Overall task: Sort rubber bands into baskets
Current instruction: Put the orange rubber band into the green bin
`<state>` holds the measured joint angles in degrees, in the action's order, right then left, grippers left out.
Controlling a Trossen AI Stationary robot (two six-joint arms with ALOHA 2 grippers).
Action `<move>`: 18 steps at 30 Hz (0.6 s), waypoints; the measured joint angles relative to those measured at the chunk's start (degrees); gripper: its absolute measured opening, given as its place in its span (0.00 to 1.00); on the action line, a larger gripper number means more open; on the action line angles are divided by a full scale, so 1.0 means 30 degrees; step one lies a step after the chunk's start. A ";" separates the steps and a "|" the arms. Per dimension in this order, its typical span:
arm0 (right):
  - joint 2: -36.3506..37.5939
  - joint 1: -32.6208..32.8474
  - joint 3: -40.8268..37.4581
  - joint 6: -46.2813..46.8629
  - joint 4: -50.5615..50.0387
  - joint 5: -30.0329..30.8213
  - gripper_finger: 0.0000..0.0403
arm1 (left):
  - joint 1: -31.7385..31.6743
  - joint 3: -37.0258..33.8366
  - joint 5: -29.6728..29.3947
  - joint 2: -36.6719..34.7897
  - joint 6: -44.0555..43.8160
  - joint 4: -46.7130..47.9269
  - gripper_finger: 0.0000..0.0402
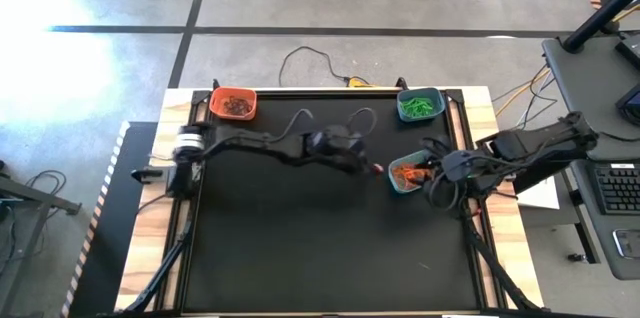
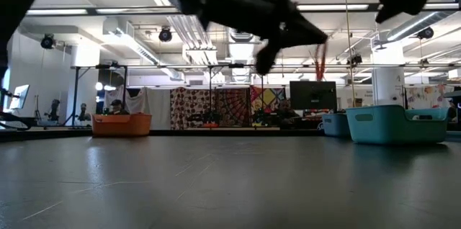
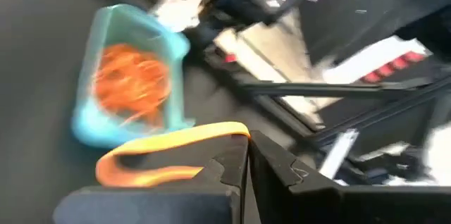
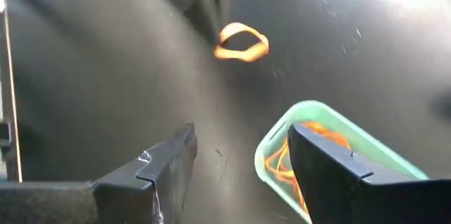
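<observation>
one orange rubber band [image 3: 169, 155] pinched in left pincer [image 3: 248, 164].

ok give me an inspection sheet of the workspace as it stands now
surface: black mat on a wooden table, bare across the middle and near side
job's things: orange basket with dark bands at the far left; teal basket with green bands at the far right; blue basket with orange bands at the right
loose bands: one orange rubber band, held in the air
clutter: nothing seen on the mat
end effectors: left end effector shut on the orange rubber band, beside the blue basket; right end effector open, over the blue basket's edge
cables: loose cable on the floor beyond the table
surroundings: concrete floor, desk with keyboard at the right
</observation>
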<state>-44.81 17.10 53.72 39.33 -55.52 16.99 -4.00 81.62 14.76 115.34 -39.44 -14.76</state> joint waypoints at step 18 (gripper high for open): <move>0.0294 0.0007 -0.2144 0.2034 -0.0586 0.0402 0.53 | -0.0360 0.8513 0.3630 0.5822 0.1936 0.1691 0.00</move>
<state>-43.93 17.12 47.29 45.43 -57.28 18.20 -5.08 107.15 25.65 132.81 -33.63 -9.69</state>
